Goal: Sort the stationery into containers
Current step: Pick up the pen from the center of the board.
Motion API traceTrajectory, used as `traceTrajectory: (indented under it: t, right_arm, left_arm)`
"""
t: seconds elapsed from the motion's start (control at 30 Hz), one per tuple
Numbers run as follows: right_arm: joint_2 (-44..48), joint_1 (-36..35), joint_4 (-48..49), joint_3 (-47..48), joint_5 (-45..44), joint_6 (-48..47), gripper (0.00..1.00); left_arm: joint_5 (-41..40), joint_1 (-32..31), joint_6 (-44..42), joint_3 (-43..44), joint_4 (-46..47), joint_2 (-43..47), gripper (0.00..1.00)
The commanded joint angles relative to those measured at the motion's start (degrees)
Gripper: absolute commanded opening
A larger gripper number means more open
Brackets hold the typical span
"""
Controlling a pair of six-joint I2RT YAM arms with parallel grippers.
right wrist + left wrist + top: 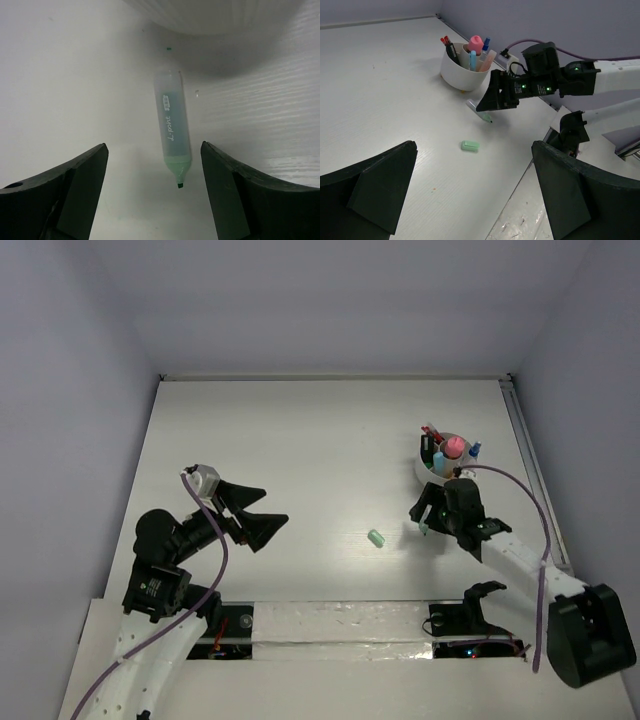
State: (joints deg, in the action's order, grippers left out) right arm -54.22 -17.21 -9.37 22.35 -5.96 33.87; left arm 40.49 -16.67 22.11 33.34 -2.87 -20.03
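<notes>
**Green marker lies between my right fingers, not yet gripped**

From above, my right hand sits low over the desk, just in front of the cup. The cup holds pens, markers and the pink-capped bottle. My right forearm reaches in from its base at the near right, and the wrist is bent so the fingers point down at the desk. The mint eraser lies alone toward the middle, well apart from the cup. My left hand hangs over its own side, spread wide and holding nothing.

In the left wrist view, my left fingers frame the picture, far apart. Across the desk my right hand is tipped nose-down over the green marker, which lies just before the cup's wall. The eraser is nearer to me.

In the right wrist view, my right fingers are spread, one on each side of the marker, and neither touches it. It lies flat with its bare green tip toward the camera and its blunt end near the cup's foot. It sits a little nearer one finger.

I judge the pick needs a small sideways shift to centre it, then a drop until the fingertips almost meet the desk. I should close across the middle of the barrel, not the tapered tip, because the round body could roll or slip out
</notes>
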Motion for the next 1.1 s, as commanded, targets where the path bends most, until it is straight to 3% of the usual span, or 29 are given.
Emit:
traceTrajectory:
  t: [0.0, 0.27, 0.33, 0.63, 1.07]
  right_arm:
    - [-6.68, 0.16, 2.69, 2.86, 2.26, -0.91, 0.79]
    - [-14.51, 0.16, 0.41, 7.0, -0.72, -0.21, 0.7]
    - [-16.17, 0.16, -0.21, 7.79, -0.72, 0.14, 0.64]
    - [-16.36, -1.59, -5.31, 9.29, -3.97, 2.34, 0.5]
    - [-23.74, -4.23, -9.97, 14.04, -7.4, 3.31, 0.47]
  left_arm:
    - [1.08, 0.05, -0.4, -0.47, 2.52, 0.87, 0.99]
    - [1.26, 0.05, -0.4, -0.47, 2.52, 2.1, 0.99]
    - [1.35, 0.05, -0.4, -0.47, 2.52, 2.36, 0.99]
    - [1.7, 0.05, -0.31, -0.65, 3.83, 3.86, 0.99]
    - [1.44, 0.05, -0.22, -0.56, 3.84, 3.69, 0.99]
